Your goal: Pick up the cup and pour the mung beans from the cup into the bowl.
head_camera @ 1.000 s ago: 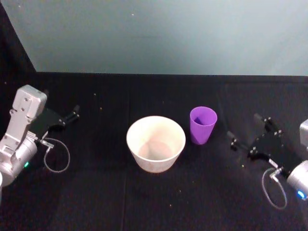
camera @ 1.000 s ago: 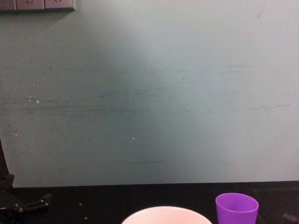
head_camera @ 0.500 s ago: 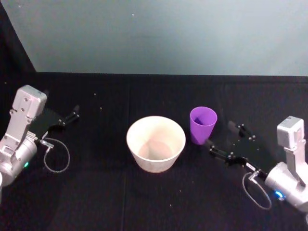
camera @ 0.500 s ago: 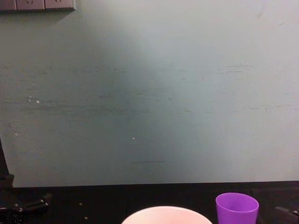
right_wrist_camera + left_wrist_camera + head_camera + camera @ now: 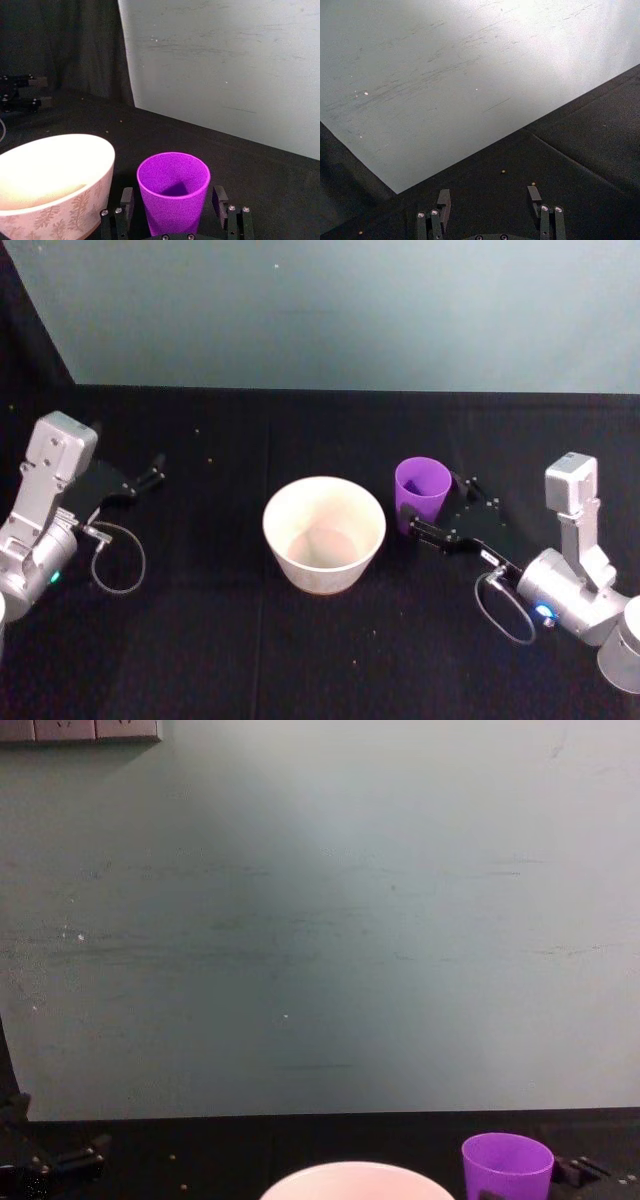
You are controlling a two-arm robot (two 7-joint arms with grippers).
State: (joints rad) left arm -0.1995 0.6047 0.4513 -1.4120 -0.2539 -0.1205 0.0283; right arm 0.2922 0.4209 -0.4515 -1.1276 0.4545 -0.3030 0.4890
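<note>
The purple cup (image 5: 422, 490) stands upright on the black table, just right of the pale bowl (image 5: 324, 533). My right gripper (image 5: 441, 508) is open, with one finger on each side of the cup's lower half. In the right wrist view the cup (image 5: 173, 190) sits between the two fingers (image 5: 126, 199), with small gaps on both sides. Its inside is shadowed, so I cannot make out mung beans. The bowl (image 5: 50, 185) looks empty and has a faint leaf pattern outside. My left gripper (image 5: 150, 478) rests open at the far left. The chest view has the cup (image 5: 507, 1165) and bowl rim (image 5: 355, 1178) at its bottom edge.
The black table (image 5: 230, 640) ends at a pale green wall (image 5: 330, 310) behind. A few loose beans (image 5: 503, 171) lie on the cloth near the left gripper (image 5: 489, 197). A cable loop (image 5: 118, 560) hangs from the left wrist.
My right arm has swung in from the right edge toward the cup, and its open fingers now straddle it. The cup, bowl and left arm have not moved.
</note>
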